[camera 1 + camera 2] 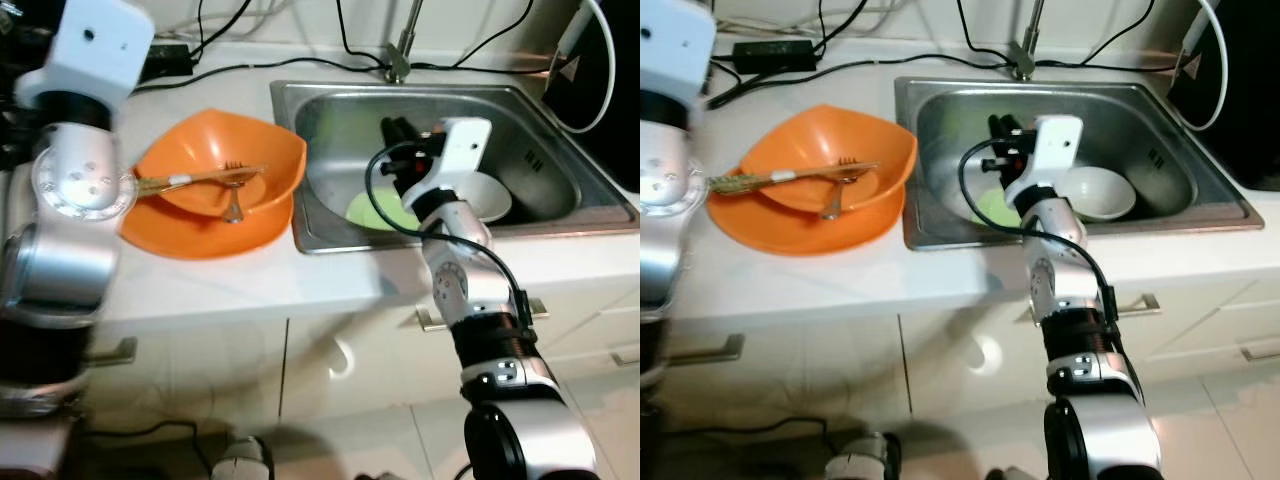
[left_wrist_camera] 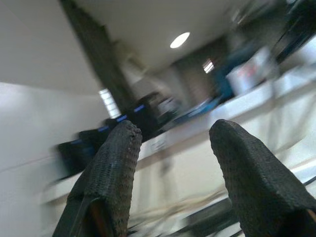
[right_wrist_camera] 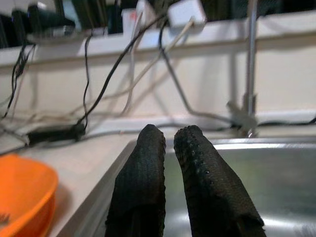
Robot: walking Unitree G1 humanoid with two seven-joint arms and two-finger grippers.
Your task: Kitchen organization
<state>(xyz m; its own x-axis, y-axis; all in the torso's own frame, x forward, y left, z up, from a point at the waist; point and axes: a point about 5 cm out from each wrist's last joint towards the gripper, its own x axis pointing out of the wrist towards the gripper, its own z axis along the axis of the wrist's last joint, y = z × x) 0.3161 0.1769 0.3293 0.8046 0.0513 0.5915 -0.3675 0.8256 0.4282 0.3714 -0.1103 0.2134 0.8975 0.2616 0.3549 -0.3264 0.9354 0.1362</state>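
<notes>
So the stuff to sort is split btw counter and sink. In the steel sink (image 1: 540,150) there's a white bowl (image 1: 1098,192) sitting upright on the basin floor, w/ a light green plate (image 1: 372,210) lying flat just beside it, partly hidden behind the arm. The right gripper (image 1: 400,131) hangs over the basin above the plate, fingers (image 3: 143,187) pretty much pressed together w/ only a sliver of gap, nothing in them. On the counter next to the sink: an orange bowl (image 1: 225,160) nested on an orange plate (image 1: 200,238), w/ a fork (image 1: 232,205) and what looks like chopsticks (image 1: 195,181) lying across the bowl. The left gripper (image 2: 173,182) is raised and aimed off across the room, fingers spread wide, empty. Handling guess: the white bowl looks ceramic, so stiff, a bit heavy, chippable, and prob slick if the sink's wet; I'd pinch the rim w/ one finger inside, one outside. The green plate lies flat on the steel, so it's hard to get under, and it needs an edge grab. The orange pieces look like light plastic, forgiving, but the utensils will slide off if tipped.
</notes>
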